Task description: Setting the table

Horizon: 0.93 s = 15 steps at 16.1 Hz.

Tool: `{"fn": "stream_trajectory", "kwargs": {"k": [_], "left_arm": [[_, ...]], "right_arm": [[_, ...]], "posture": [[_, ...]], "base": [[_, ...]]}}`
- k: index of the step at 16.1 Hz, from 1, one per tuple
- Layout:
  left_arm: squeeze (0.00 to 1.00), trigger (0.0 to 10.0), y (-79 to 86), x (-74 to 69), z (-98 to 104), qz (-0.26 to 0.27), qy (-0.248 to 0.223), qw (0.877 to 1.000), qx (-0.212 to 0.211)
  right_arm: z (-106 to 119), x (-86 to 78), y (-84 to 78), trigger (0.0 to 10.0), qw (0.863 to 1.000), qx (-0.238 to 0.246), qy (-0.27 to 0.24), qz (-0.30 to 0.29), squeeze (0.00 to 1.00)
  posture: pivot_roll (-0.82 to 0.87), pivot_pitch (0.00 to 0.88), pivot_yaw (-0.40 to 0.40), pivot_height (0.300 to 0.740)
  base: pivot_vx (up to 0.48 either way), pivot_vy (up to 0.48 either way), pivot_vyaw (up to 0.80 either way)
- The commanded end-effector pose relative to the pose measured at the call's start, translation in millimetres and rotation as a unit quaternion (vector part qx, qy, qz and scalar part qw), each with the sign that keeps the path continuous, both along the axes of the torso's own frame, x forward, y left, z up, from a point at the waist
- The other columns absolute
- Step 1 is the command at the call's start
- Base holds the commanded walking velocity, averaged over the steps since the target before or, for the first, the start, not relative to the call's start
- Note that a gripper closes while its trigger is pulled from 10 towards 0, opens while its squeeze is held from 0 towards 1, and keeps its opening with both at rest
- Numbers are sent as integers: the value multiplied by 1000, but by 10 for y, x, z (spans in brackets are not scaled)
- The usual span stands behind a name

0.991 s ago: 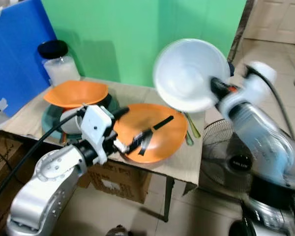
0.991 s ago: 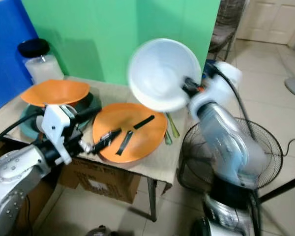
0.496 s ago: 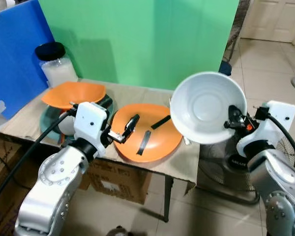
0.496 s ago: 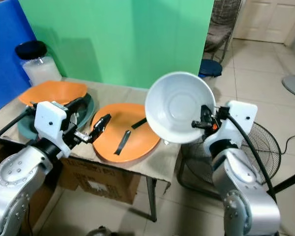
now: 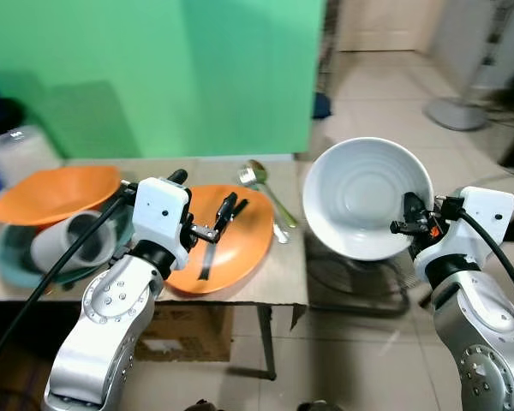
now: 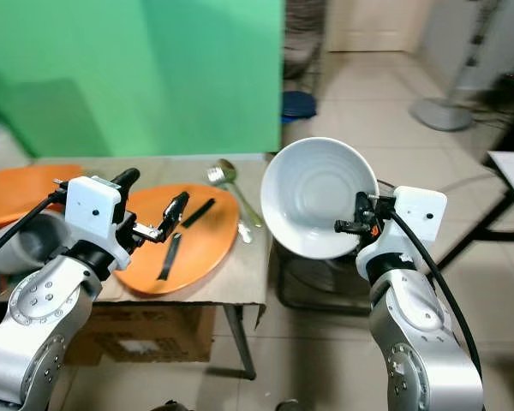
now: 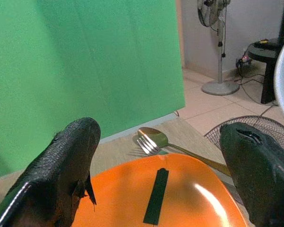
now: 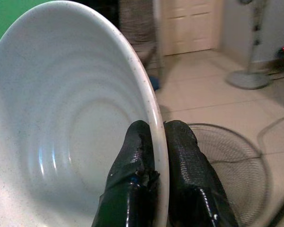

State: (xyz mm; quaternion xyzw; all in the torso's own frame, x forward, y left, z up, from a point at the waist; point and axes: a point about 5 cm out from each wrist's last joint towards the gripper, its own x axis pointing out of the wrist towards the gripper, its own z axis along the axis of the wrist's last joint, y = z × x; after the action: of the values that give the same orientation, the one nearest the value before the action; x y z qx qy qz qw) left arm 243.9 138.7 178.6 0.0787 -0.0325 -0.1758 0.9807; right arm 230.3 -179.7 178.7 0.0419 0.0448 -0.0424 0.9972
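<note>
My right gripper [image 8: 154, 142] pinches the rim of a white bowl [image 5: 364, 197] — one finger inside, one outside — holding it tilted in the air off the bench's [image 5: 278, 278] right edge, at about 3 o'clock from the orange plate [image 5: 240, 248]. My left gripper [image 5: 225, 212] hovers over that plate with its fingers [image 7: 66, 165] spread wide and holding nothing. A spoon [image 7: 154, 137] and fork [image 7: 146, 146] lie just beyond the plate, at 1 o'clock — touching each other.
</note>
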Motion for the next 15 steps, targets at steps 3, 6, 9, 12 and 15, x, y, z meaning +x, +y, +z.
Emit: {"fn": "stream_trajectory", "kwargs": {"k": [3,6,9,12,15], "left_arm": [[0,10000,28,-6,-25,10,-2,1000,16],[0,10000,-12,-9,-48,-1,6,1000,9],[0,10000,16,16,-40,19,-1,1000,1],[0,10000,20,20,-49,21,0,1000,3],[0,10000,17,10,-54,20,12,1000,-10]], "right_arm": [[42,22,10,10000,1000,3,-9,-13,0],[38,0,26,10000,999,30,-7,-19,0],[51,13,77,10000,1000,17,-6,-4,0],[39,46,84,10000,999,31,4,-8,0],[14,56,83,10000,1000,18,16,-5,0]], "posture": [[81,0,71,740],[81,0,69,740],[82,0,66,740],[84,0,64,740],[88,0,58,740]], "base": [[0,0,-800],[0,0,-785],[0,0,-769],[0,0,-748],[0,0,-744]]}}
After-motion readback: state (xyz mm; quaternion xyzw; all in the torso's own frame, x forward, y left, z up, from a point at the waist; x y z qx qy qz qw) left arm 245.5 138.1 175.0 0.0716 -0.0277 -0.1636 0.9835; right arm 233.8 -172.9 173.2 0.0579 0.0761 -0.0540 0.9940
